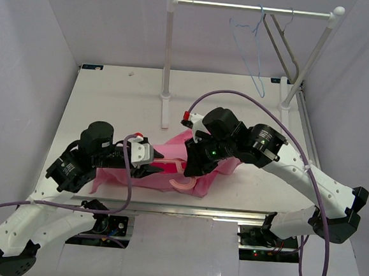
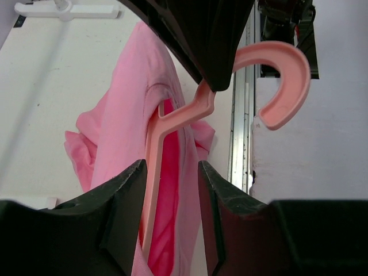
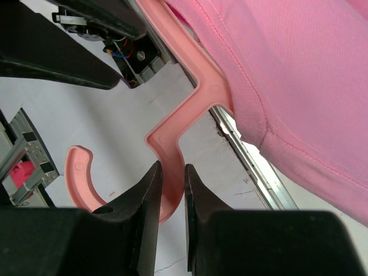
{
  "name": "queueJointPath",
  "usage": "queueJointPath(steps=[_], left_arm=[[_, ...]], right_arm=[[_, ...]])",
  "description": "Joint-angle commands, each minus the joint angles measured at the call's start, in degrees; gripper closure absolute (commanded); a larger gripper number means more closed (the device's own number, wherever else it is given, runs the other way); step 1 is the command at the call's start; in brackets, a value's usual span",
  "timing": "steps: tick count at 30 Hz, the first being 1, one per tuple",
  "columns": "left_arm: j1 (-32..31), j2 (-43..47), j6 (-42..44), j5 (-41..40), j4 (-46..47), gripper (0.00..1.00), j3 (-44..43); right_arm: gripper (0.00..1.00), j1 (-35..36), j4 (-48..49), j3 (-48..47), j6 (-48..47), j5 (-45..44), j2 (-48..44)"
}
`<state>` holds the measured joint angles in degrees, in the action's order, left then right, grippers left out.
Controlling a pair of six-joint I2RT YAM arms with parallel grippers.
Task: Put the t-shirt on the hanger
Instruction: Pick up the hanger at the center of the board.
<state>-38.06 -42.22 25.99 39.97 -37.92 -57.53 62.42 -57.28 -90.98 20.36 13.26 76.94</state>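
Note:
The pink t-shirt (image 1: 162, 182) lies crumpled near the table's front edge, between both arms. The pink hanger (image 1: 182, 186) sits partly inside it, with one arm running into the neck opening (image 2: 150, 149) and the hook (image 2: 276, 75) sticking out over the table's front rail. My right gripper (image 1: 191, 170) (image 3: 172, 175) is shut on the hanger's neck just below the hook (image 3: 77, 178), beside the t-shirt's collar (image 3: 299, 69). My left gripper (image 1: 155, 168) (image 2: 171, 172) stands open, its jaws on either side of the hanger arm and a fold of t-shirt (image 2: 126, 115).
A clothes rack (image 1: 255, 8) with white posts stands at the back of the table. A thin blue wire hanger (image 1: 258, 60) and a grey hanger (image 1: 284, 47) hang on it. The metal front rail (image 1: 230, 212) runs just beneath the hook.

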Motion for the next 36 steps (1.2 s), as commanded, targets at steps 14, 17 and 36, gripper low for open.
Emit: queueJointPath(steps=[14, 17, 36], left_arm=[[-4.53, -5.96, 5.39, -16.26, 7.3, 0.68, 4.59], [-4.48, -5.33, 5.34, -15.19, 8.52, 0.86, 5.46], [-4.48, -6.37, -14.26, -2.34, 7.77, 1.0, -0.14]], right_arm=[[0.92, -3.99, 6.7, 0.09, -2.47, 10.43, -2.68], [0.92, -4.33, 7.31, 0.54, -2.3, 11.17, -3.02], [0.33, -4.94, 17.8, 5.83, -25.19, -20.27, -17.1]])
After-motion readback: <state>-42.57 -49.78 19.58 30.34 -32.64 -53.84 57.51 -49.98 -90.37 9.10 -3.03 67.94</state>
